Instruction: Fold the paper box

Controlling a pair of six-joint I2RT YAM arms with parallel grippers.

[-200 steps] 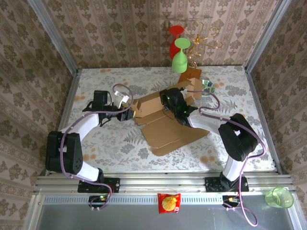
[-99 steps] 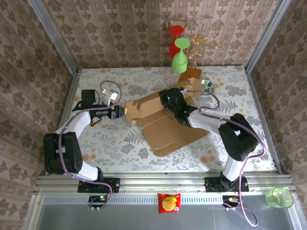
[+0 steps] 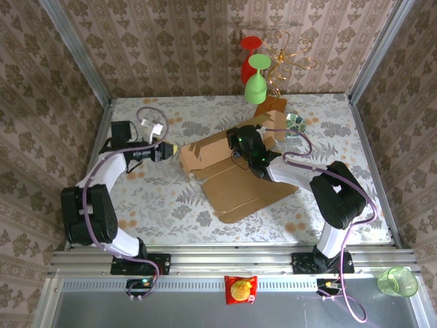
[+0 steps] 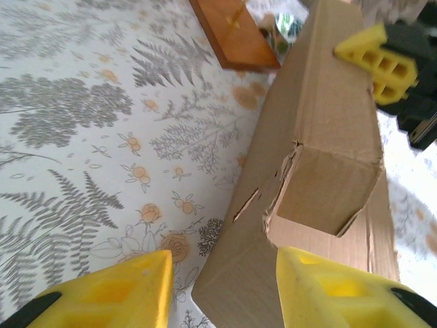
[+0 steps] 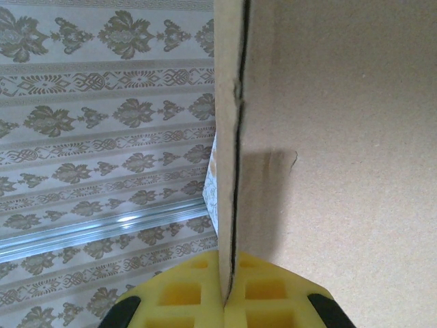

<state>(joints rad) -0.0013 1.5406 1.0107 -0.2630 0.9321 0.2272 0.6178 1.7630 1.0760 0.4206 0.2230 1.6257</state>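
The paper box (image 3: 239, 184) lies mid-table as a brown cardboard sheet with its far wall folded up. My right gripper (image 3: 244, 141) is shut on the top edge of that raised wall. In the right wrist view its pads (image 5: 184, 301) pinch the doubled cardboard edge (image 5: 229, 137). My left gripper (image 3: 172, 148) hovers just off the box's left end, open. In the left wrist view the box's corner (image 4: 321, 137) stands ahead of the left gripper (image 4: 222, 294), between the spread yellow fingers. The right gripper's yellow fingertips (image 4: 375, 58) show on top of the wall.
A wire glass rack (image 3: 283, 58) with a green glass (image 3: 256, 85) and a red one stands at the back, on an orange-brown base (image 3: 276, 106) beside a shiny disc (image 3: 295, 123). A snack packet (image 3: 240, 288) and a green cup (image 3: 398, 281) sit on the front ledge. Patterned walls enclose the table.
My left gripper has drawn back a little from the box's left end, to the left and away. The right gripper has kept its grip on the wall.
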